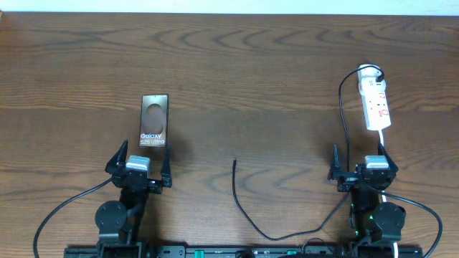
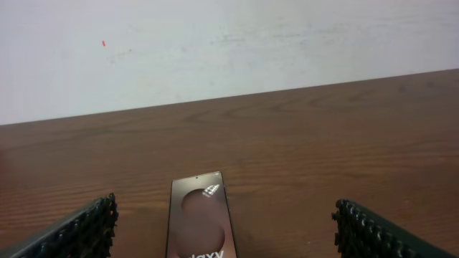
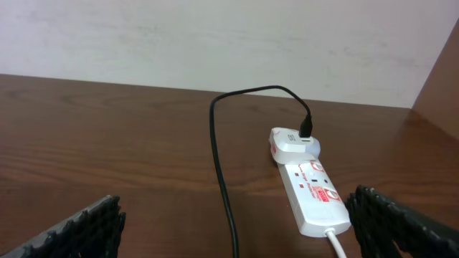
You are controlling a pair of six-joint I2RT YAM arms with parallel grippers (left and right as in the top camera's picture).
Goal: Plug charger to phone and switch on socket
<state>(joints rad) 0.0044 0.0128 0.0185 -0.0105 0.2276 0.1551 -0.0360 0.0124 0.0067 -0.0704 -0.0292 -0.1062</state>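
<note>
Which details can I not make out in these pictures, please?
1. Port of the phone: too small in the overhead view; the left wrist view's bottom edge cuts off its lower end.
2. Switches of the socket: on or off unclear, too small in overhead and right wrist views.
3. Tip shape of the charger: too small overhead, outside both wrist views.

Wood table (image 1: 272, 64): phone (image 1: 153, 120), charger (image 1: 234, 179), socket (image 1: 376, 106)

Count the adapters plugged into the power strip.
1: a white adapter at the far end of the power strip, the black charger cable running out of it. Remaining sockets look empty.
</note>
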